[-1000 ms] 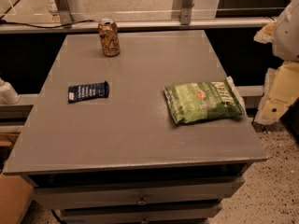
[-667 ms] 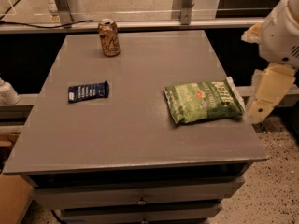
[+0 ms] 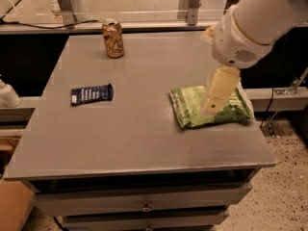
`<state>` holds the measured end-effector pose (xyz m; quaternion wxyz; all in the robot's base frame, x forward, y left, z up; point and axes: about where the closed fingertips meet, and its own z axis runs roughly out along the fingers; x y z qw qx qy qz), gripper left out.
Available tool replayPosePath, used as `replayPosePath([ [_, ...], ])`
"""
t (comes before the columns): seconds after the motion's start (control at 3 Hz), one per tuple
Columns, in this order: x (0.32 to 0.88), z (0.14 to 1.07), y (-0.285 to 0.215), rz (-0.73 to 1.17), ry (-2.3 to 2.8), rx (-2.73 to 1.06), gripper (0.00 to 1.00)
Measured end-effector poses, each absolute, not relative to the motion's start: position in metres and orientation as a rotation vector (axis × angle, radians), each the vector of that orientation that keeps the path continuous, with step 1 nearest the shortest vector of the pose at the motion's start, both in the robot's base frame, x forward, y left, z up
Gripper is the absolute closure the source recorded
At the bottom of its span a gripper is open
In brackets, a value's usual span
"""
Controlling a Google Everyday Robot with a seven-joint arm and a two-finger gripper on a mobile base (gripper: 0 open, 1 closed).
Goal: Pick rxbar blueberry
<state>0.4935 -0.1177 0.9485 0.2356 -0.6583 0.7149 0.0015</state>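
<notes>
The rxbar blueberry (image 3: 91, 94) is a small flat navy wrapper with white lettering. It lies on the left part of the grey table (image 3: 139, 138). My gripper (image 3: 213, 101) hangs from the white arm that comes in from the upper right. It is above the green chip bag (image 3: 192, 112) on the right side of the table, far to the right of the bar. Nothing shows in the gripper.
A tan drink can (image 3: 113, 38) stands upright at the table's back left. The table has drawers (image 3: 144, 206) under its front edge. A railing with metal posts (image 3: 67, 6) runs behind the table. A cardboard box (image 3: 12, 206) sits on the floor at the lower left.
The arm has swung in from the right edge of the view to over the table, and the gripper now hangs above the green bag. The bar, can and bag have not moved.
</notes>
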Motion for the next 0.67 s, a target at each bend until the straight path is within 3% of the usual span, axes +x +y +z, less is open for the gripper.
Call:
replayPosePath([
  [0.67, 0.544, 0.937, -0.035, 0.049, 1.857, -1.813, 0.0],
])
